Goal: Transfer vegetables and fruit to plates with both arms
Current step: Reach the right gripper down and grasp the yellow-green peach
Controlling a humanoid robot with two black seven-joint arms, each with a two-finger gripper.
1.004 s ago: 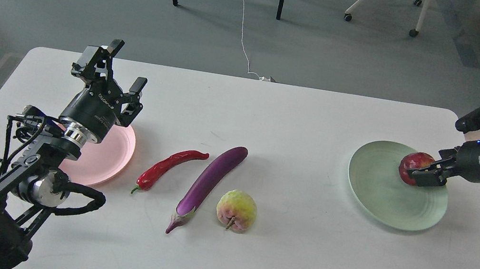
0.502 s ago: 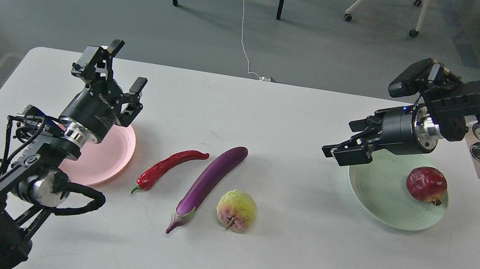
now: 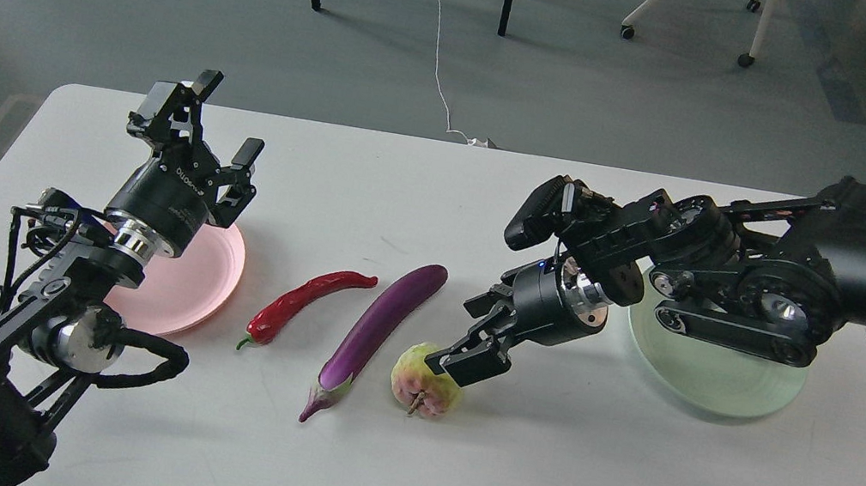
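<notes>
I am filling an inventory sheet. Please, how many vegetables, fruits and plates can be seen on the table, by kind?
Vegetables: 2, the eggplant and the chili pepper
Fruit: 1, the yellow-green fruit
Plates: 2, the pink plate and the green plate
Total: 5. The right arm hides part of the green plate, so more may lie there.

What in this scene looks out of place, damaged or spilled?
Nothing stands out. The chili pepper, eggplant and yellow-green fruit lie whole on the table; the pink plate sits flat.
</notes>
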